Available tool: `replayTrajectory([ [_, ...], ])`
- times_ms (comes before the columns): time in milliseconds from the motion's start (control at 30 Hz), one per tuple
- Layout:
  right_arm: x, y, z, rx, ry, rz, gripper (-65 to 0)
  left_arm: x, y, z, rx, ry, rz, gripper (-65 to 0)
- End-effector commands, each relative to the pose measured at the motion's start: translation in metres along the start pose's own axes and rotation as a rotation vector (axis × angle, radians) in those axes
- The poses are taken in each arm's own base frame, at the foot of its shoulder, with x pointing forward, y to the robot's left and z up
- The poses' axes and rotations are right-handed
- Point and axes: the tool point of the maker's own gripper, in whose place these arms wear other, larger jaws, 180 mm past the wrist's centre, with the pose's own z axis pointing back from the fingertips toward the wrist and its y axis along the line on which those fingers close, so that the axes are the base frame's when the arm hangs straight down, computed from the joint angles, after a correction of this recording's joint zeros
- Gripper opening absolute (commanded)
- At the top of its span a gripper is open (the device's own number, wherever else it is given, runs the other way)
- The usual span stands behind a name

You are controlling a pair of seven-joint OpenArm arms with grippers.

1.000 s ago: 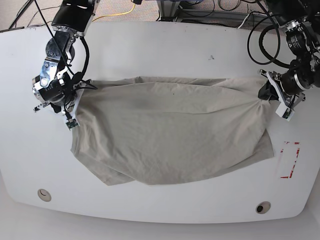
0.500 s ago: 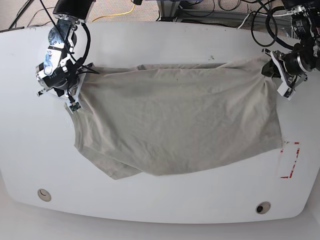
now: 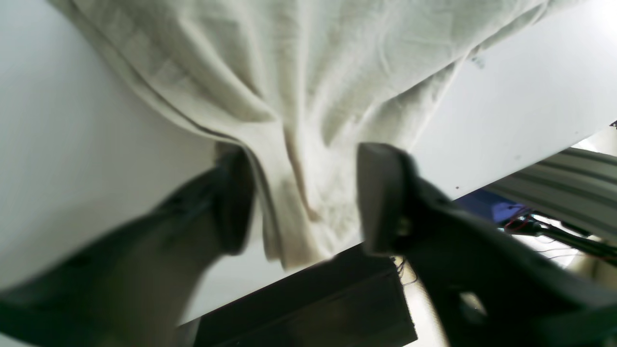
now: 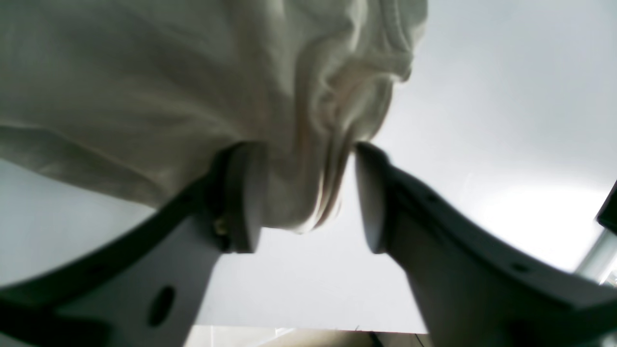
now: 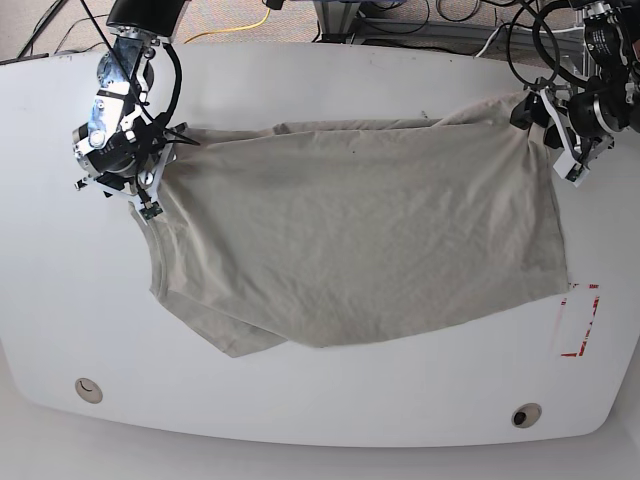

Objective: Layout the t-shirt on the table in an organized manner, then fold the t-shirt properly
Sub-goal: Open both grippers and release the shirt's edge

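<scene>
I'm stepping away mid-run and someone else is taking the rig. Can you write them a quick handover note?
Left gripper: jaws apart, t-shirt corner bunched between them, not clamped.
Right gripper: jaws apart, the other far corner between them.
T-shirt lies spread on the table, far edge stretched between the arms; the near corner on the right arm's side is tucked under.
Done: rough spreading. Left: flatten that corner, smooth, then fold.

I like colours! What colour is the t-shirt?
The t-shirt is plain light khaki-grey, no print; the base view shows it best.
</scene>
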Motion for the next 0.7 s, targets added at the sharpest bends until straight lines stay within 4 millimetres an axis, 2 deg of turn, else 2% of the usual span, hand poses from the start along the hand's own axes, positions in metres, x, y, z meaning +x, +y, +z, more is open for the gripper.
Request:
replayTrajectory([
  [0, 0.001, -0.008, 0.004, -0.03, -0.011, 0.004, -20.6, 0.004, 0.014, 0.011, 0.056, 0.007, -0.036, -22.6],
  [33, -0.001, -0.008, 0.004, -0.029, -0.006, 0.006, -15.2, 0.001, 0.018, 0.011, 0.075, 0.022, -0.039, -23.2],
  [133, -0.002, -0.008, 0.004, -0.03, -0.003, 0.008, -4.4, -0.004, 0.03, 0.016, 0.128, 0.068, -0.059, -22.9],
  [200, -0.003, -0.01, 0.004, -0.035, -0.002, 0.0, -1.9, -0.003, 0.038, 0.019, 0.16, 0.08, -0.071, -22.9],
  [400, -0.006, -0.031, 0.009, -0.07, -0.016, -0.077, -2.5, 0.021, 0.057, 0.032, 0.224, 0.046, -0.103, -23.1],
  [667, 0.022, -0.052, 0.019, -0.108, -0.092, -0.118, -2.7, 0.067, 0.063, 0.04, 0.252, -0.076, -0.122, -23.5],
])
